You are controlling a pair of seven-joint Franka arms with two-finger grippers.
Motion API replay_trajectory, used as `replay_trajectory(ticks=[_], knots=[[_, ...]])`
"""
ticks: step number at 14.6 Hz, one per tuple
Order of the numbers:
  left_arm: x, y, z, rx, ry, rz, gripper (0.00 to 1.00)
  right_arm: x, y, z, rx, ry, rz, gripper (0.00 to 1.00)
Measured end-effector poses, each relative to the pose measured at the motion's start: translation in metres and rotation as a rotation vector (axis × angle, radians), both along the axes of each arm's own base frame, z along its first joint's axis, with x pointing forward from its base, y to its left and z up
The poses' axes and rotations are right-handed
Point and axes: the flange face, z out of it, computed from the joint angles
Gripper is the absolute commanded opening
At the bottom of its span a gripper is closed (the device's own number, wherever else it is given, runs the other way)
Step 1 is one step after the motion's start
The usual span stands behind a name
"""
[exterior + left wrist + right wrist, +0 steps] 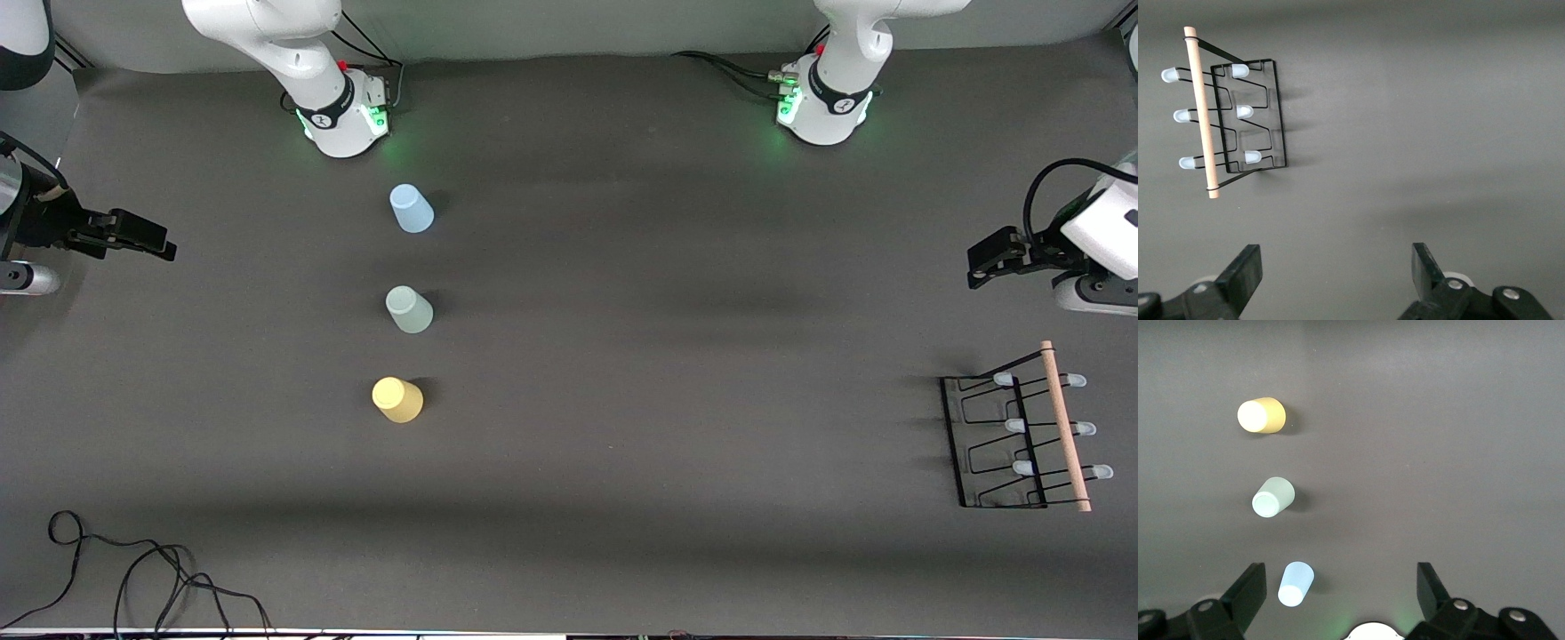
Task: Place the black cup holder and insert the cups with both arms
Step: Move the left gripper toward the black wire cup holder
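Three cups stand upside down in a row toward the right arm's end of the table: light blue (411,209) nearest the bases, pale grey-green (409,309) in the middle, yellow (397,399) nearest the front camera. The black cup holder (1013,440) with its wooden rod handle stands at the left arm's end. My right gripper (160,244) hangs open and empty at the right arm's end, apart from the cups. Its wrist view (1341,587) shows the yellow (1261,415), grey-green (1273,497) and blue (1296,584) cups. My left gripper (980,269) hangs open and empty at the left arm's end; its wrist view (1337,267) shows the holder (1238,113).
The two arm bases (342,116) (822,111) stand at the table's edge farthest from the front camera. Loose black cables (133,569) lie near the table's front edge at the right arm's end. Bare dark mat (676,356) lies between the cups and the holder.
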Motion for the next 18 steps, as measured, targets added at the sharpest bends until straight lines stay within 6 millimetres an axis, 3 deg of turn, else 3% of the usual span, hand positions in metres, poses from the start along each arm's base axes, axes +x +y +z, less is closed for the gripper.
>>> replay_trajectory(ticks=[5, 9, 12, 18], knots=[[0.002, 0.0, -0.005, 0.001, 0.01, 0.005, 1.0, 0.0, 0.001, 0.0, 0.004, 0.0, 0.001, 1.0], [0.018, 0.016, -0.026, 0.003, 0.01, 0.033, 1.0, 0.0, 0.001, 0.0, 0.004, 0.0, 0.001, 1.0], [0.041, 0.044, -0.054, 0.006, -0.022, 0.067, 1.0, 0.0, 0.002, 0.0, 0.004, 0.0, 0.002, 1.0], [0.086, 0.125, -0.134, 0.019, -0.002, 0.072, 1.0, 0.0, 0.003, 0.0, 0.005, 0.0, 0.003, 1.0]])
